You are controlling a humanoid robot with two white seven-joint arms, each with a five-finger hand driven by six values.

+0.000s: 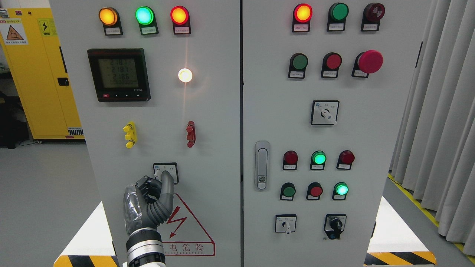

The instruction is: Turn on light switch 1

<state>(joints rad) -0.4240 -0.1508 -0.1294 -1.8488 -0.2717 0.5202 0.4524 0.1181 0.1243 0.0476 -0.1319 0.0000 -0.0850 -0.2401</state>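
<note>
Across the frame stands a grey control cabinet [207, 122] with two doors. On the left door, a dark digital meter [118, 74] sits toward the upper left, with amber, green and red indicator lamps [144, 15] lit in a row along the top edge above it, and a small white lamp [185, 75] glowing to the meter's right. Near the bottom edge of this door is a red-outlined electrical warning triangle [187, 230]. The left hand [150, 202] rises from the bottom edge in front of that triangle's left side, its dark fingers [167, 181] curled together with the tips at the rotary light switch [166, 172], which sits low on the left door, below the yellow and red terminals. The tips cover the knob, so I cannot tell whether they actually grip it. The right door carries more lamps, push buttons and selector switches, with a metal door latch [262, 165] by its left edge.
</note>
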